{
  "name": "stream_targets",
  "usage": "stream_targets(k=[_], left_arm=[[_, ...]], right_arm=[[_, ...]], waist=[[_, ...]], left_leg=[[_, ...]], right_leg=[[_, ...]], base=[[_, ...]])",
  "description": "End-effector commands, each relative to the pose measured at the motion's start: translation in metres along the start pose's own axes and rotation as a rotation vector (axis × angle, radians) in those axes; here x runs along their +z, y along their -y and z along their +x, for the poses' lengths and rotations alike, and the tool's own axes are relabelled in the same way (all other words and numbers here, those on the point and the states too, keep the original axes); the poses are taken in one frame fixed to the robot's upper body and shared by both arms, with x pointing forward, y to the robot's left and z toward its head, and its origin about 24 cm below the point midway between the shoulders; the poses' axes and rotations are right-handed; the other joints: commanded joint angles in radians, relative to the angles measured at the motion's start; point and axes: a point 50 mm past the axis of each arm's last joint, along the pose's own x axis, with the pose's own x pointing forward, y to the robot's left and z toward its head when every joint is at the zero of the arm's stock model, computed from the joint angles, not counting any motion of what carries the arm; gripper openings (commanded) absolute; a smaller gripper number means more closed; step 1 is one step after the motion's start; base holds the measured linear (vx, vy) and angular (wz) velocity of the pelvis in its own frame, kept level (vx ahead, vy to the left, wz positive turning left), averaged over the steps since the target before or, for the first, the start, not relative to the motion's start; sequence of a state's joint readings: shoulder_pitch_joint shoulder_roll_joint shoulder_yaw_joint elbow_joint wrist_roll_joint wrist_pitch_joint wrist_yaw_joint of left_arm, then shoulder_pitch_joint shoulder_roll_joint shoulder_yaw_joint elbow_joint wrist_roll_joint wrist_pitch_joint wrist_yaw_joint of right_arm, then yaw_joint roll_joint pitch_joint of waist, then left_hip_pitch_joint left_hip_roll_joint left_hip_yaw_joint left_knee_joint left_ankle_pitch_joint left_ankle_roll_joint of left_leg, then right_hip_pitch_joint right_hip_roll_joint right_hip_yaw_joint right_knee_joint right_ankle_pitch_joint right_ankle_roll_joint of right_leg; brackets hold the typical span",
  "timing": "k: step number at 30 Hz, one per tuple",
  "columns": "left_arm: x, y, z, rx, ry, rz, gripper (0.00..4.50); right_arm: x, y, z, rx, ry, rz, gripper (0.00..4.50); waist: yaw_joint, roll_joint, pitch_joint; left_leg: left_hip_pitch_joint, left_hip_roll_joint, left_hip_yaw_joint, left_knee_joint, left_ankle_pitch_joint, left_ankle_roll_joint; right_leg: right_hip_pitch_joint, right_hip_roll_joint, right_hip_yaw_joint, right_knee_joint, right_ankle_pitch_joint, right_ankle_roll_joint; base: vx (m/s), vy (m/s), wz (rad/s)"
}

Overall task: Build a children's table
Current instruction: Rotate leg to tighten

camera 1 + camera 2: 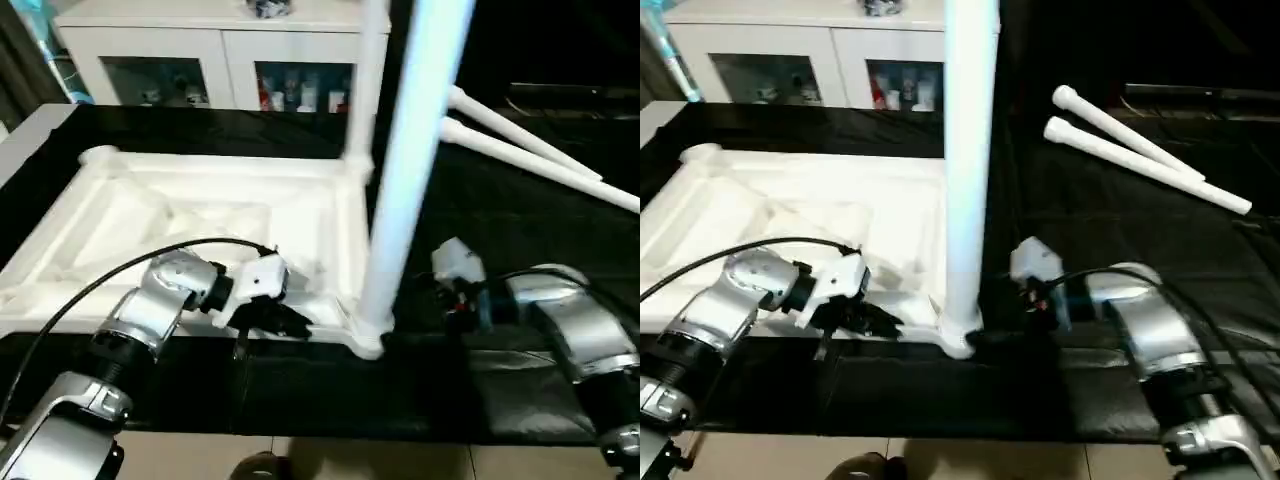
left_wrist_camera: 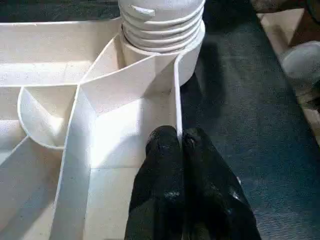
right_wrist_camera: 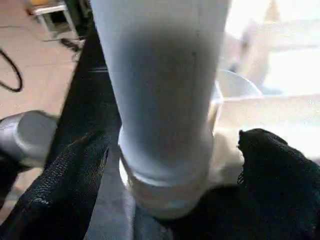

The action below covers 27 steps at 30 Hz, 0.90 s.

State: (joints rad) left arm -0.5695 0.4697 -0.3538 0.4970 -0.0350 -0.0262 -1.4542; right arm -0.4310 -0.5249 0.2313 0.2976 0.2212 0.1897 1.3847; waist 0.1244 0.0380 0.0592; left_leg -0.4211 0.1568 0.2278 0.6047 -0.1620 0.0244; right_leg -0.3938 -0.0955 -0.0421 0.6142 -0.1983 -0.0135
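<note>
The left fingers (image 2: 180, 150) are pressed together with the thin outer wall of the tabletop (image 1: 200, 215) pinched or just touching between their tips, at the near rim of the upturned top, just beside the corner socket (image 2: 165, 60). The right fingers (image 3: 270, 160) stand wide apart on either side of the upright leg (image 1: 415, 150), down at its base, not closed on it. The tabletop lies ribbed side up on the black bench (image 1: 480, 200), and this leg rises straight from its near right corner, its threaded end seated in the socket with several threads showing above the rim, so it likely needs more turning. A further leg stands at the far right corner (image 1: 365, 80), and two loose legs (image 1: 1150, 160) lie on the bench close together to the right. The leg's long axis runs vertical between the right fingers, so the right arm is placed to grip and twist while the left steadies the top.
</note>
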Motion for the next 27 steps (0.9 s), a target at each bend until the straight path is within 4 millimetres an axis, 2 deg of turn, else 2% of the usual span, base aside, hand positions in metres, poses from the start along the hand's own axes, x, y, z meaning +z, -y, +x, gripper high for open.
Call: stream_targets(k=[1, 2, 3, 5, 6, 8, 10, 12, 14, 17, 27], left_arm=[[0.013, 0.002, 0.004, -0.053, 0.021, 0.077, 0.0], [0.013, 0.002, 0.005, -0.057, 0.021, 0.078, 0.0], [0.014, 0.003, 0.005, -0.059, 0.022, 0.079, 0.0], [0.014, 0.004, 0.007, -0.065, 0.023, 0.081, 0.0], [0.014, 0.005, 0.007, -0.067, 0.023, 0.081, 0.0], [0.014, 0.005, 0.008, -0.069, 0.023, 0.082, 0.0], [0.014, 0.006, 0.008, -0.069, 0.022, 0.082, 0.0], [0.014, 0.005, 0.008, -0.067, 0.022, 0.079, 0.0], [0.013, 0.005, 0.008, -0.065, 0.02, 0.076, 0.0], [0.012, 0.005, 0.008, -0.063, 0.017, 0.072, 0.0], [0.012, -0.001, 0.01, -0.006, 0.029, 0.043, 0.0]], right_arm=[[-0.001, 0.0, 0.001, 0.029, -0.018, -0.007, 4.43], [-0.001, 0.0, 0.002, 0.035, -0.017, -0.004, 4.43], [-0.002, 0.0, 0.002, 0.037, -0.017, -0.003, 4.14], [-0.003, 0.0, 0.004, 0.047, -0.016, 0.0, 4.14], [-0.003, 0.0, 0.005, 0.054, -0.014, 0.003, 3.89], [-0.004, -0.001, 0.006, 0.066, -0.011, 0.008, 3.73], [-0.004, -0.001, 0.008, 0.081, -0.007, 0.014, 3.69], [-0.004, -0.001, 0.009, 0.083, -0.005, 0.015, 3.34], [-0.004, -0.001, 0.009, 0.084, -0.003, 0.017, 3.29], [-0.004, -0.002, 0.01, 0.091, 0.004, 0.022, 2.94], [-0.004, -0.006, 0.012, 0.081, 0.042, 0.045, 2.75]], waist=[[-0.01, -0.017, -0.075], [-0.009, -0.016, -0.075], [-0.01, -0.017, -0.076], [-0.01, -0.018, -0.076], [-0.01, -0.02, -0.076], [-0.01, -0.02, -0.077], [-0.011, -0.02, -0.078], [-0.011, -0.019, -0.078], [-0.012, -0.019, -0.078], [-0.013, -0.017, -0.078], [-0.012, -0.017, -0.078]], left_leg=[[0.057, 0.088, -0.046, -0.08, -0.256, -0.003], [0.057, 0.088, -0.045, -0.08, -0.256, -0.002], [0.056, 0.088, -0.046, -0.079, -0.25, -0.001], [0.056, 0.087, -0.045, -0.078, -0.249, 0.0], [0.056, 0.086, -0.045, -0.077, -0.245, 0.002], [0.055, 0.086, -0.045, -0.077, -0.235, 0.007], [0.055, 0.087, -0.045, -0.076, -0.231, 0.012], [0.056, 0.087, -0.045, -0.076, -0.227, 0.014], [0.056, 0.086, -0.044, -0.076, -0.23, 0.013], [0.055, 0.086, -0.045, -0.076, -0.234, 0.01], [0.055, 0.086, -0.045, -0.076, -0.239, 0.007]], right_leg=[[0.017, -0.071, 0.035, -0.062, -0.198, -0.214], [0.016, -0.071, 0.036, -0.063, -0.199, -0.213], [0.018, -0.073, 0.036, -0.063, -0.195, -0.214], [0.018, -0.074, 0.036, -0.064, -0.201, -0.216], [0.018, -0.072, 0.036, -0.064, -0.202, -0.214], [0.019, -0.071, 0.035, -0.062, -0.194, -0.213], [0.019, -0.071, 0.035, -0.061, -0.186, -0.215], [0.018, -0.07, 0.034, -0.06, -0.18, -0.217], [0.018, -0.069, 0.034, -0.06, -0.18, -0.219], [0.018, -0.07, 0.035, -0.061, -0.181, -0.221], [0.019, -0.07, 0.035, -0.061, -0.18, -0.222]], base=[[0.0, 0.0, 0.0], [0.0, 0.0, 0.0], [0.0, 0.0, 0.0], [0.0, 0.0, 0.0], [0.0, 0.0, 0.0], [0.0, 0.0, 0.0], [0.0, 0.0, 0.0], [0.0, 0.0, 0.0], [0.0, 0.0, 0.0], [0.0, 0.0, 0.0], [0.0, 0.0, 0.0]])
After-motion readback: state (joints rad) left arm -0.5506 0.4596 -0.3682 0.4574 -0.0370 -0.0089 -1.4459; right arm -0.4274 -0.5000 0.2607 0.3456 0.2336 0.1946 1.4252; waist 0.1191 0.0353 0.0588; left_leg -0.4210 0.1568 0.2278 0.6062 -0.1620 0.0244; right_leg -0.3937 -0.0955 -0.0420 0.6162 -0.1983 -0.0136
